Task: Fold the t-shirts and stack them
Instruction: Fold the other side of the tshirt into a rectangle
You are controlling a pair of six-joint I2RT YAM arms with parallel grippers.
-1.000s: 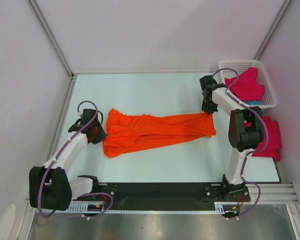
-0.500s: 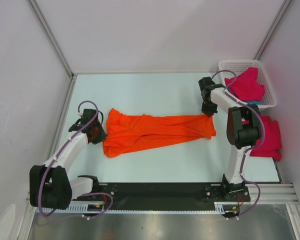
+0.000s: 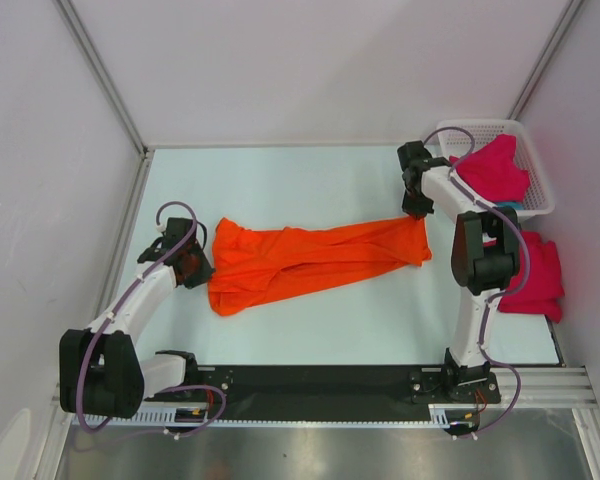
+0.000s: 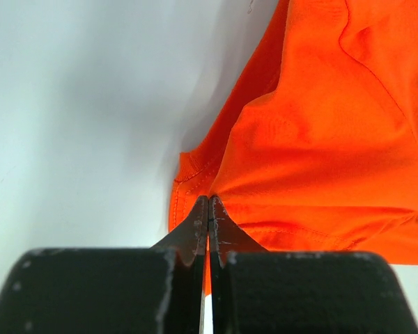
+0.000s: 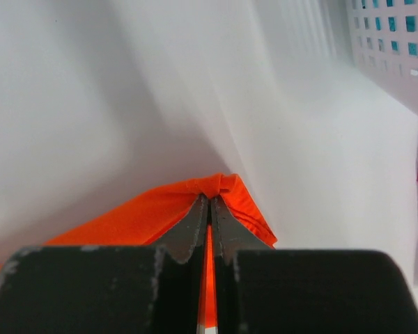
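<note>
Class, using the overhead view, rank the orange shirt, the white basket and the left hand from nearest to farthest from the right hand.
1. The orange shirt: its right end is pinched in the right hand.
2. The basket: far right corner, just beyond that hand.
3. The left hand: across the table, gripping the shirt's left end.

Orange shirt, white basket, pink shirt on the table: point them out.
Orange shirt [image 3: 310, 262], top view, middle of the cloth.
White basket [image 3: 480, 125], top view, far rim.
Pink shirt on the table [image 3: 548, 272], top view, its right half.
</note>
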